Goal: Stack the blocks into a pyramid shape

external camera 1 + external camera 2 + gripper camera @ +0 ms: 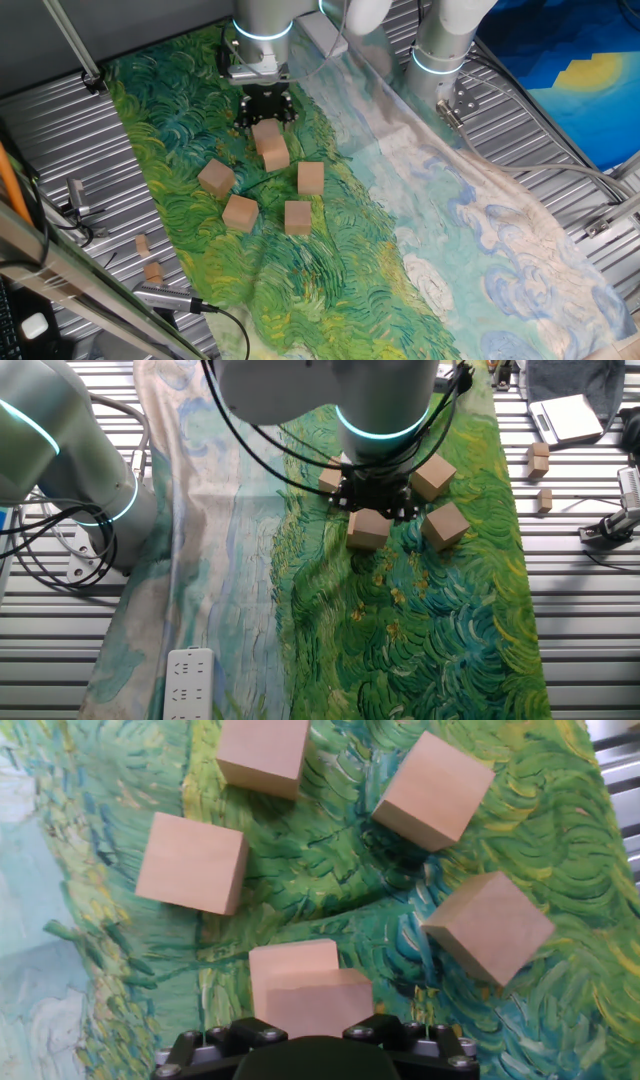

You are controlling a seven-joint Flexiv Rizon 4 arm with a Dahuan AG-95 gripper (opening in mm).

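your arm reaches down over the bench with its wrist nearly vertical, a cyan ring glowing on it. your claw [266, 113] points straight down, its black fingers [352, 501] closed around a wooden block [270, 145].

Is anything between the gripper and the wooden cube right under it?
Only the cube it holds. The gripper holds one light-brown wooden cube, with another just below it; the other four cubes lie apart on the painted cloth, none in between.

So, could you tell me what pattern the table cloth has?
Swirling green and pale blue brushstrokes on the painted cloth, clearest in hand view.
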